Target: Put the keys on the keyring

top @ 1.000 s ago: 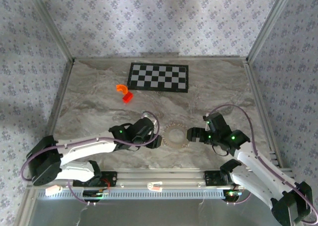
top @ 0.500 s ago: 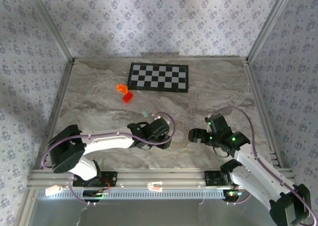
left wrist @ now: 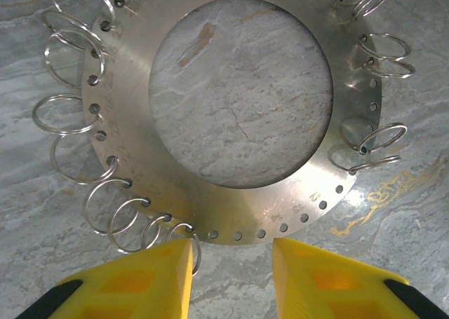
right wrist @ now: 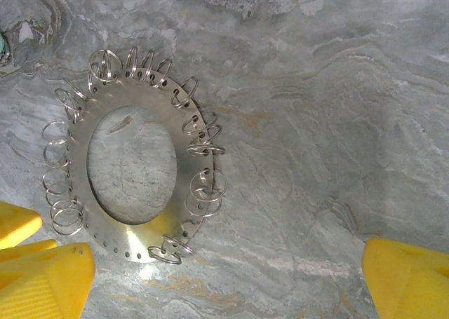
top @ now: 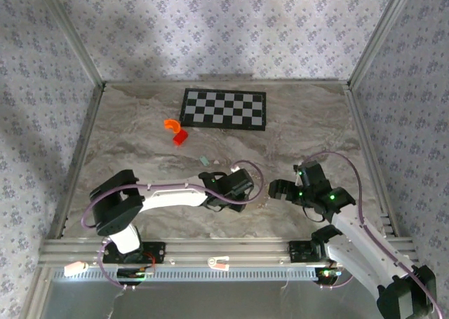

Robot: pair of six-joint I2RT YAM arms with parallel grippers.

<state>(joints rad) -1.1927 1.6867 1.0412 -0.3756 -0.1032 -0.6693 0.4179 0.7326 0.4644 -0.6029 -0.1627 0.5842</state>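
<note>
Jaws L+R apart; keyring (left wrist: 238, 208) = flat silvery disc w/ holed rim, wire loops (left wrist: 66, 114).

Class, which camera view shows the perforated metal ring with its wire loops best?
Left wrist: the perforated metal ring is close up, holes and wire loops sharp, top edge cropped. Right wrist shows it whole but smaller. In top external the left arm covers it.

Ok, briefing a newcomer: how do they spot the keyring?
On the marbled table, look between the arms, right by the left tool. The keyring is a flat silvery disc with a big hole, its perforated rim carrying wire rings.
</note>
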